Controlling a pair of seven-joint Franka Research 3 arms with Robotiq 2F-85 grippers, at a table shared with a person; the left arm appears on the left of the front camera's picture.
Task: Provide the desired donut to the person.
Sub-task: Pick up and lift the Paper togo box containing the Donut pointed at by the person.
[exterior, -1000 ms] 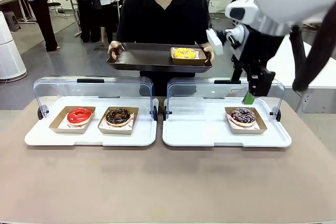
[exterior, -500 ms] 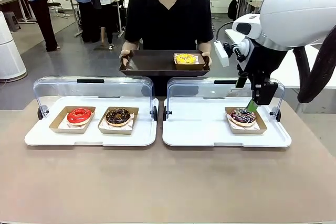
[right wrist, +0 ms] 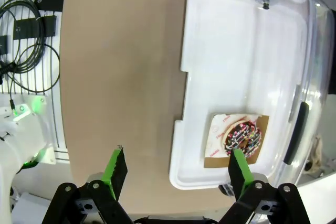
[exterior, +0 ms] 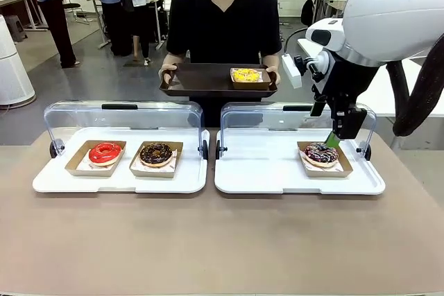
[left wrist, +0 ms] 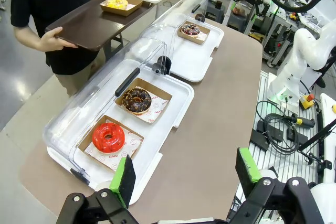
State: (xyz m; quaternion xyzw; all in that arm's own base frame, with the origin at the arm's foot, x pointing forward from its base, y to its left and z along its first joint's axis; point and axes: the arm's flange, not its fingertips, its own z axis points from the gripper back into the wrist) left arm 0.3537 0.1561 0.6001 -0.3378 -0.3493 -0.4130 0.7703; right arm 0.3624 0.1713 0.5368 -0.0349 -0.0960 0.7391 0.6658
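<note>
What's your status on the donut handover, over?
Left tool open, empty. Right tool open, hovering by sprinkled chocolate donut. Yellow donut sits on person's brown tray. Right display lid raised, nothing blocking.

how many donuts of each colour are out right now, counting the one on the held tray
red glazed ring donut: 1
brown chocolate-glazed donut: 1
dark donut with coloured sprinkles: 1
yellow-topped donut on the brown plastic tray: 1
total: 4
</note>
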